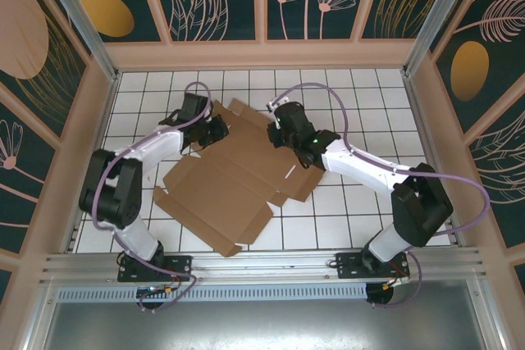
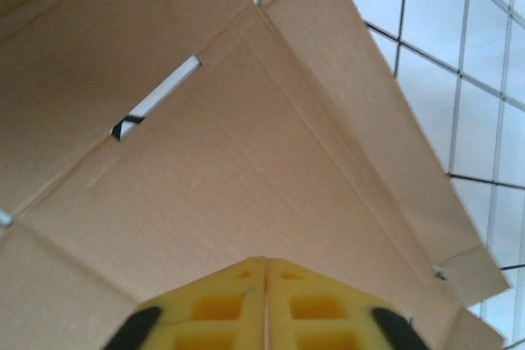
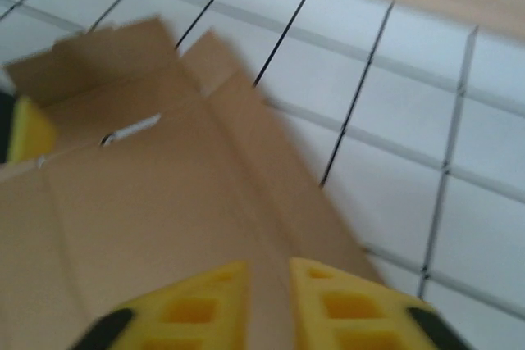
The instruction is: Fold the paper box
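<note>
Left hand (image 2: 265, 276), fingers pressed shut on nothing visible, sits over the far-left flap of the paper box (image 1: 230, 178), which lies flat on the table (image 1: 353, 219) between the 2 hands. Right hand (image 3: 269, 284) is at the far-right edge, fingers nearly together; I cannot tell if it grips.

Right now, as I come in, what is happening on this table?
A brown cardboard sheet lies unfolded on the white tiled table, and a robot's two grippers are over its far part. The left gripper is shut, with nothing between its fingers. The right gripper has a narrow gap and holds nothing that I can see. The box is not yet formed.
</note>
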